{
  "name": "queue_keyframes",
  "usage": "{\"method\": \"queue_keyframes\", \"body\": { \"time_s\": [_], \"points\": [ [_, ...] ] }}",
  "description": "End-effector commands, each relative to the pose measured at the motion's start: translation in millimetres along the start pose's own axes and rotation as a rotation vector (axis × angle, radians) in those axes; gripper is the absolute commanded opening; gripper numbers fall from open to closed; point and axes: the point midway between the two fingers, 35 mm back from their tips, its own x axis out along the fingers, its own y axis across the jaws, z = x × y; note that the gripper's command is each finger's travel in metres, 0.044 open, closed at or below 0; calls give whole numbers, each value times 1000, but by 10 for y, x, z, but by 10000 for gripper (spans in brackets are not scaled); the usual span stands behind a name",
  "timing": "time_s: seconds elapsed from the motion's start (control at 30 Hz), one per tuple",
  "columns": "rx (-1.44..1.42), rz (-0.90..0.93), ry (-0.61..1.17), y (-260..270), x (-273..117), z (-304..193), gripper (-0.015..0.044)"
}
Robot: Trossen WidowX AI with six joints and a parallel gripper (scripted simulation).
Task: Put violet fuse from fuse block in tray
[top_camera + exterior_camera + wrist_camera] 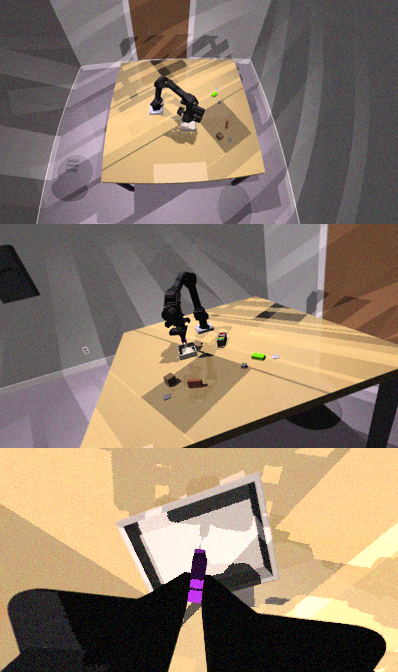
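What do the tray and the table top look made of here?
Tray: seemingly matte plastic or painted metal, going by its flat pale grey floor, dark inner walls and lack of gloss. Table top: seemingly smooth varnished wood or laminate; it is tan and shows faint reflections. The tool holds the violet fuse above the tray.

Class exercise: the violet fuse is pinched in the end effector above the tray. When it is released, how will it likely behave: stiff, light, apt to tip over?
The violet fuse looks like a rigid little bar, so probably stiff. It seems light, held by thin fingertips. Being slender and upright over the tray, it would likely topple flat.
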Motion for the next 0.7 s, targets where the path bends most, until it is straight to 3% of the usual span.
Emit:
{"method": "queue_keyframes", "body": {
  "time_s": [0.0, 0.67],
  "points": [
    [-4, -10, 6, -15, 94, -3, 0],
    [-4, -10, 6, -25, 342, -5, 0]
  ]
}}
